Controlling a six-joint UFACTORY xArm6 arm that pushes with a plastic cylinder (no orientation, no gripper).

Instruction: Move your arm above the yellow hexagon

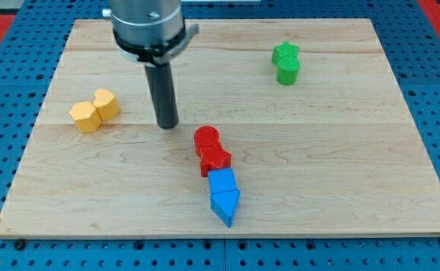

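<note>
My tip (pixel 167 124) is the end effector here, a plain dark rod with nothing to open or close, so it grasps nothing and touches no block; it rests on the tabletop (pixel 340 150) near the middle, to the view's right of the two yellow blocks; the yellow hexagon (pixel 85 117) lies at the view's left, touching a second yellow block (pixel 106 104) whose shape I cannot tell surely; the red blocks (pixel 210 150) and blue blocks (pixel 224 196) make a chain toward the view's bottom, and two green blocks (pixel 286 63) stand well apart at the view's top right; I judge the approach is in hand; the next move calls for sliding toward the view's left, staying on the top side of the yellow pair without pushing it; no brand or writing is readable.
</note>
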